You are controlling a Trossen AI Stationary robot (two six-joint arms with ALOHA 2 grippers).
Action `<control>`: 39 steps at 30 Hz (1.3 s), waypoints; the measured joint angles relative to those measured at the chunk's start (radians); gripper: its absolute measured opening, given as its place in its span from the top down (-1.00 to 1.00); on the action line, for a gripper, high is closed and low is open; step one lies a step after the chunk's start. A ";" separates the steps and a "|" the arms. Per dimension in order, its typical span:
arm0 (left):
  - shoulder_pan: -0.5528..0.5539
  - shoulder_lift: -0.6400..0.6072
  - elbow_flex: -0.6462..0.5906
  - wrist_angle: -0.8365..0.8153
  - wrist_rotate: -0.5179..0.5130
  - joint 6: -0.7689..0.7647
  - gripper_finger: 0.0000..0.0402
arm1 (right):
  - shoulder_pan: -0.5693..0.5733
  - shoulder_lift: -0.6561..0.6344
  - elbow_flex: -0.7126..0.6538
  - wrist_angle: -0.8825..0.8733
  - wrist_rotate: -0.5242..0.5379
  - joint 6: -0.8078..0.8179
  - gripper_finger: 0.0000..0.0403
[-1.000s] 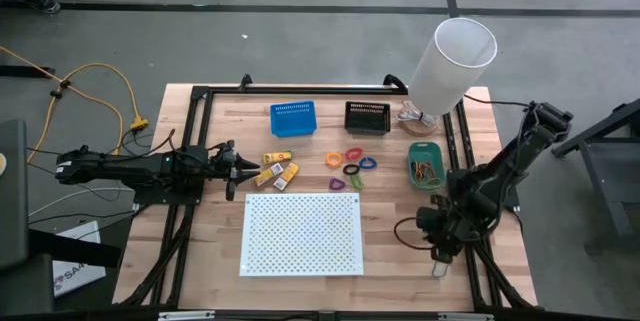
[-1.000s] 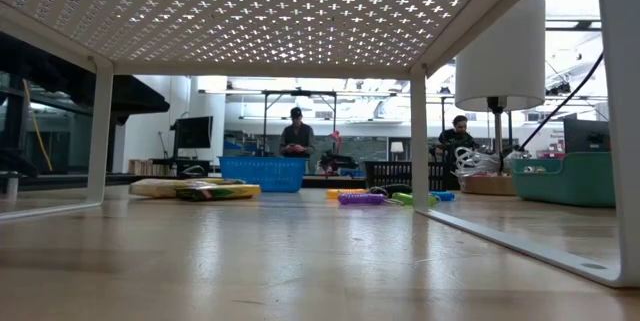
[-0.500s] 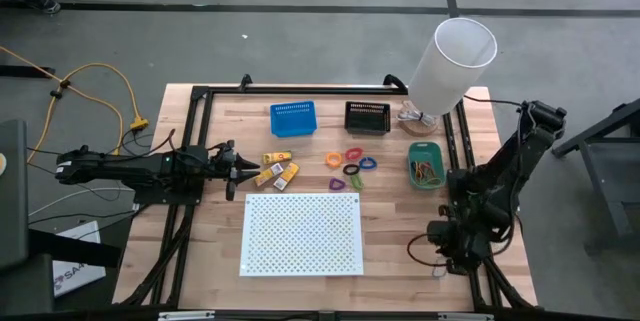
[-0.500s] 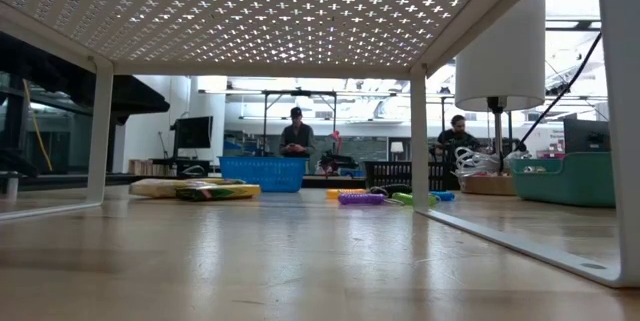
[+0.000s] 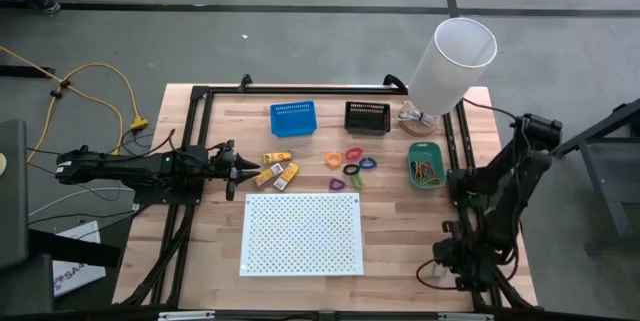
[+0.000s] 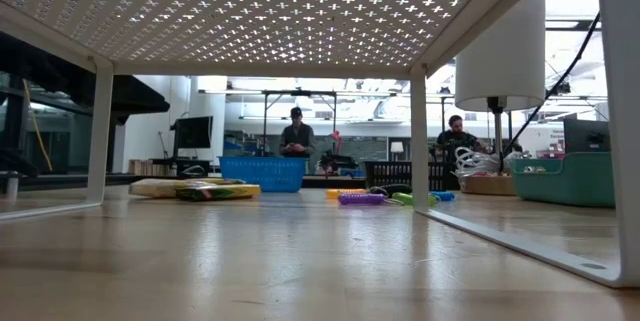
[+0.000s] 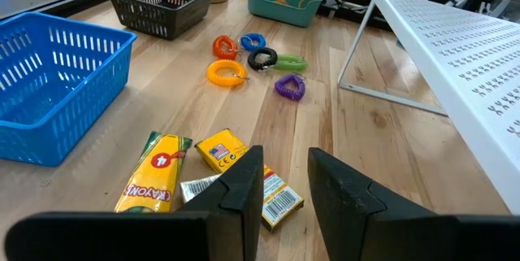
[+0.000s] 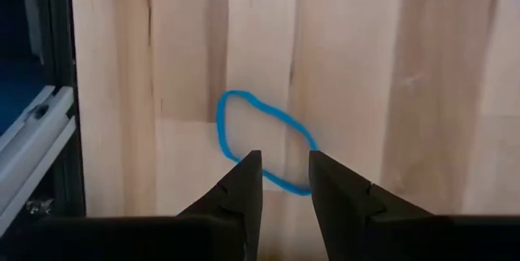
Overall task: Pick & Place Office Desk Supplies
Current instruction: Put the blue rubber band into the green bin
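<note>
Yellow-orange packets (image 5: 277, 169) (image 7: 219, 167) lie flat on the table just ahead of my left gripper (image 5: 238, 169) (image 7: 284, 159). That gripper is open, points about level and holds nothing. Bright plastic loops (image 5: 350, 164) (image 7: 252, 56) lie in a cluster mid-table. A green bin (image 5: 424, 166) holds rubber bands. My right gripper (image 5: 437, 269) (image 8: 284, 157) points down near the table's near right corner and is open. It hovers over a blue rubber band (image 8: 264, 143) that lies flat on the wood. One side of the band runs under the fingertips.
A white perforated board (image 5: 302, 233) stands on legs at the table's near middle. A blue bin (image 5: 293, 118) and a black bin (image 5: 367, 117) sit at the far edge. A white lamp (image 5: 450, 61) rises at the far right. Black frame rails (image 5: 470, 201) run along the sides.
My right gripper has swung along the table's right side toward the near edge, sinking a little and rolling somewhat about its own axis. Its finger gap looks unchanged. The supplies have not moved.
</note>
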 joint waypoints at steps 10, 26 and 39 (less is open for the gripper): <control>0.000 0.000 0.000 0.000 0.000 0.000 0.53 | 0.043 0.087 0.000 0.034 0.081 0.002 0.55; 0.000 0.000 0.000 0.000 0.000 0.000 0.53 | 0.042 0.122 0.000 -0.023 0.078 0.082 0.55; 0.000 0.000 0.000 0.000 0.000 0.000 0.53 | 0.042 0.122 0.000 -0.019 0.078 0.082 0.55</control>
